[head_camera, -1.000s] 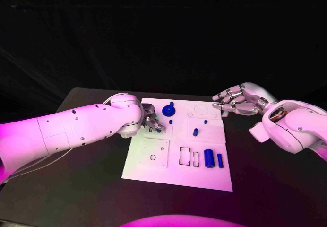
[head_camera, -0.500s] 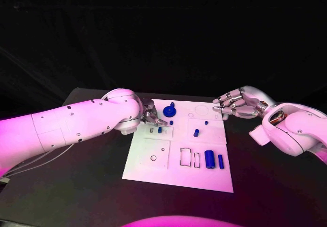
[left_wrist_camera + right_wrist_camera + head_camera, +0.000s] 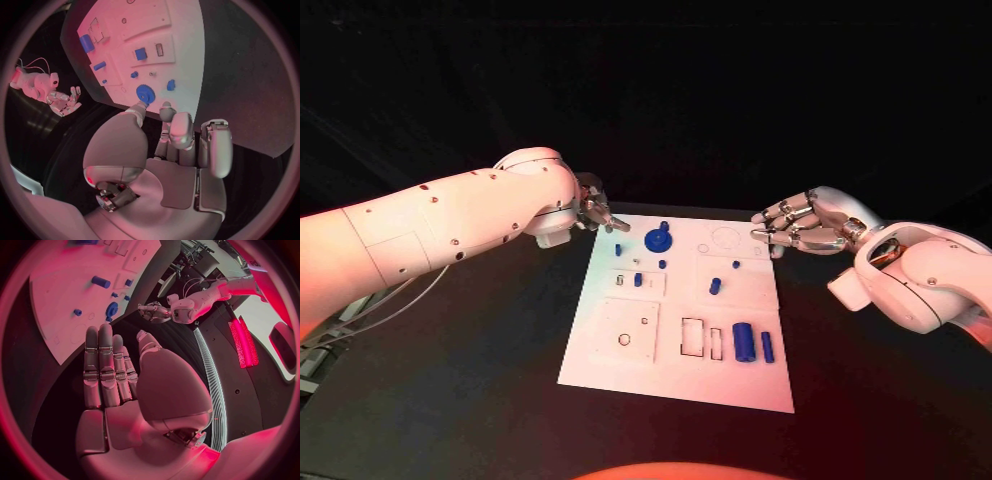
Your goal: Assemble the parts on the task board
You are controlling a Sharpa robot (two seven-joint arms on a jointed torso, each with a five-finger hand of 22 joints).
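Board: white task board (image 3: 678,320) lies flat in the middle of the black table (image 3: 473,340), long side running away from the robot.
Parts at the far end: a round blue disc (image 3: 658,238) with a small blue peg just beyond it sits near the far left corner; a small blue piece (image 3: 619,249) lies just left of it.
Parts mid-board: a short blue peg (image 3: 639,280) stands beside a small slot; another blue peg (image 3: 714,285) and a tiny blue dot lie on the right half.
Parts at the near end: a thick blue cylinder (image 3: 743,338) and a thin blue bar (image 3: 766,345) lie side by side, just right of two empty rectangular slots (image 3: 691,333).
Left hand: left hand (image 3: 596,214) hovers off the board's far left corner; fingers loosely curled with gaps between them, nothing held, as the left wrist view shows.
Right hand: right hand (image 3: 800,222) hangs beside the far right corner, off the board; fingers nearly straight and close together, palm empty.
Progress: judged early to middling; several pieces look seated at the far end, but the rectangular slots and a round hole (image 3: 623,339) are unfilled.
Left to do: the cylinder and bar probably need picking up and seating.
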